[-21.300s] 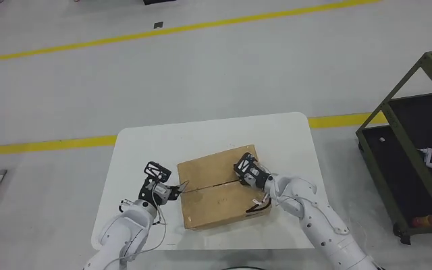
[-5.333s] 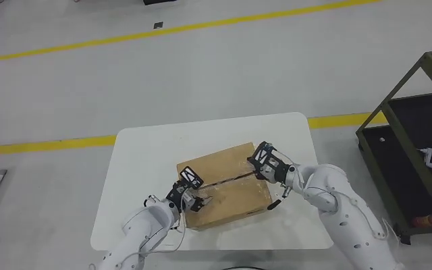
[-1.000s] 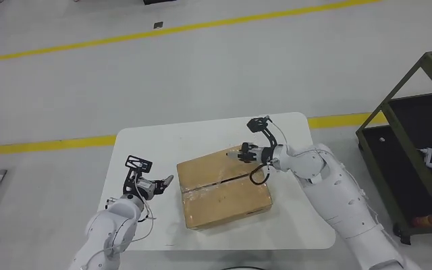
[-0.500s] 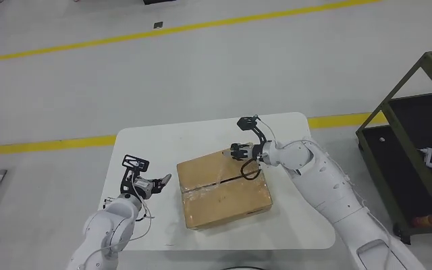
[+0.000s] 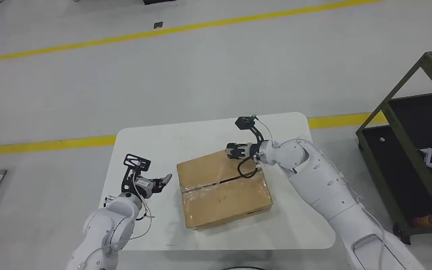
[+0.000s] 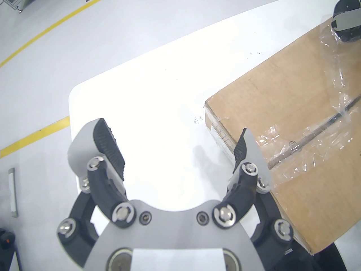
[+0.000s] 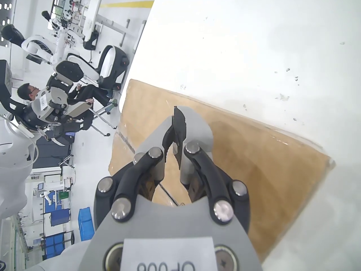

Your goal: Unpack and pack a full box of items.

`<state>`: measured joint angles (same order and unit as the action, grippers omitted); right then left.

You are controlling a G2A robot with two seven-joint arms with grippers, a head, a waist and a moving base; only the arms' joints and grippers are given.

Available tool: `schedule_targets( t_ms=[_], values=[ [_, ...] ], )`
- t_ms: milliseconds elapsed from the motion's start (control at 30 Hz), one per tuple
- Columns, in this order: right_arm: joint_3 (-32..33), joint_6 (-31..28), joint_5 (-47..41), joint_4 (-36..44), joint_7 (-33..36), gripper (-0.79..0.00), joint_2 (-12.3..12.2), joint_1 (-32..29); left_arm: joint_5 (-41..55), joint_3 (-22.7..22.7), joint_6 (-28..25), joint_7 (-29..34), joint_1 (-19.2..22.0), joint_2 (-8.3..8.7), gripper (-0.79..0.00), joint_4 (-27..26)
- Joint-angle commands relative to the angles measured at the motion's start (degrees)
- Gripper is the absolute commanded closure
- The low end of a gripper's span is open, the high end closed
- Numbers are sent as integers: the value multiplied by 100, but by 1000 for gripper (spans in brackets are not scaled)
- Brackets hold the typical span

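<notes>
A closed brown cardboard box (image 5: 223,196) lies in the middle of the white table (image 5: 202,138). Wrinkled clear tape (image 6: 332,66) runs along its top seam and lifts toward the far edge. My right gripper (image 5: 231,150) hovers over that far edge of the box (image 7: 248,164); its fingers (image 7: 180,126) are pressed together, apparently on the tape's end. The left wrist view catches it at the box's far corner (image 6: 345,26). My left gripper (image 5: 162,183) stands open just left of the box (image 6: 282,108), its fingertips (image 6: 172,131) holding nothing.
A dark green cart (image 5: 405,135) stands on the floor to the right of the table. Yellow floor lines run behind the table. Bare tabletop lies to the left of and behind the box.
Over the last second my right gripper has held nearly still over the box's far edge, staying shut. My left gripper has stayed open beside the box, barely shifting.
</notes>
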<state>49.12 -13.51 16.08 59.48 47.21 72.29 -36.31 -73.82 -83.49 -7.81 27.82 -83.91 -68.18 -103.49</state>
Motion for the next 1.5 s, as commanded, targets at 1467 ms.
schedule_targets(
  t_ms=[1467],
  values=[
    [2053, 781, 1421, 3677, 17, 0, -811, -3044, -106, 210, -315, 65, 59, 20, -785, -97]
  ],
)
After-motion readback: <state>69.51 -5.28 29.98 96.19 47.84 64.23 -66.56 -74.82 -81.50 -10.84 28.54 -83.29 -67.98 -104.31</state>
